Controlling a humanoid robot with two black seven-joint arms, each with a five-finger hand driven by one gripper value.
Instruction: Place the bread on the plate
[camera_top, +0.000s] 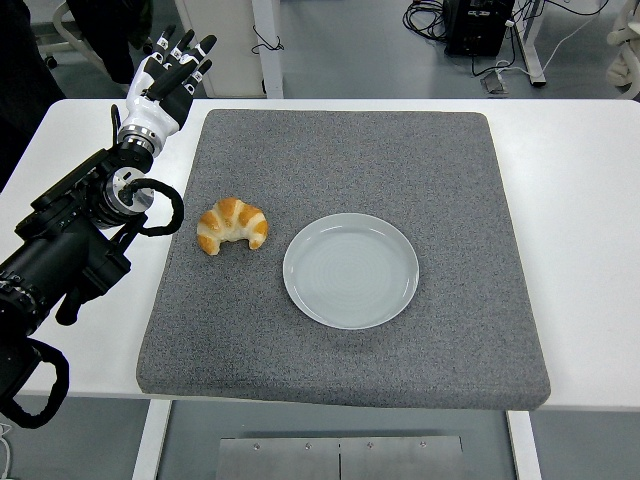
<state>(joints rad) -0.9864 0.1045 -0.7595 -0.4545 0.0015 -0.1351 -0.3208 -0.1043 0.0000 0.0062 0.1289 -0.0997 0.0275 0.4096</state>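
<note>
— What's under you?

— A white counter (580, 200) with a grey mat (400, 160) spread over it; behind it a grey floor with black cables (440, 15).

— Where are your fingers?

— My left fingers (180, 55) are out straight, released, holding nothing, above the counter's far left corner.

— And the bread?

— The bread (232, 226) lies on the mat's left side, well apart from my fingers, nearer to me. The empty plate (350, 270) sits just right of it.

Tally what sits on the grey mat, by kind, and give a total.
Croissant: 1
Plate: 1
Total: 2
The left hand is off the mat, above its far left corner, fingers spread, holding nothing.
</note>
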